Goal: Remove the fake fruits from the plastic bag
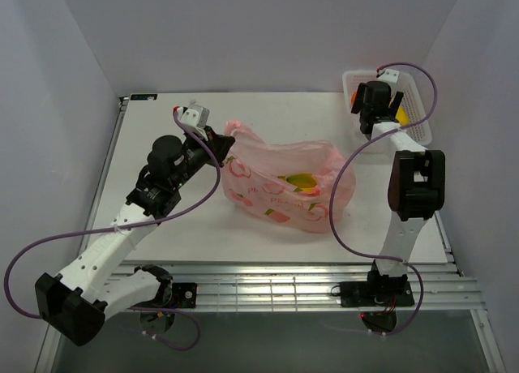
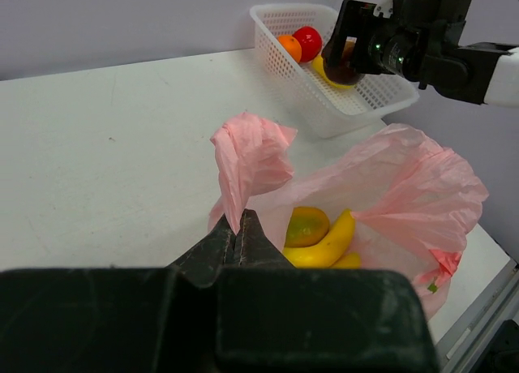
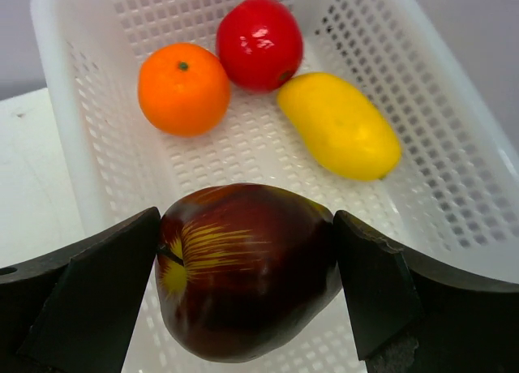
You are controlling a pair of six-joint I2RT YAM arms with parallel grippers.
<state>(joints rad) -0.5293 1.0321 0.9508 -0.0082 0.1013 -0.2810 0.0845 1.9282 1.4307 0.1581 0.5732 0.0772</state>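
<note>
The left gripper [image 2: 239, 235] pinches tight the handle [image 2: 251, 158] of the pink bag [image 2: 422, 178], lifting it so the mouth gapes. A banana [image 2: 324, 247] and a round fruit [image 2: 306, 225] lie inside. The right gripper [image 3: 246, 251], jaws spread wide, clasps a dark apple [image 3: 251, 292] over the white basket [image 3: 73, 146], seemingly ready to drop it in.

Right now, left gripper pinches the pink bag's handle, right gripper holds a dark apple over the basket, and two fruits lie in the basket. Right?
Not two: three fruits lie in the basket: an orange one, a red one and a yellow one. The right wrist view shows them. The rest stands.
</note>
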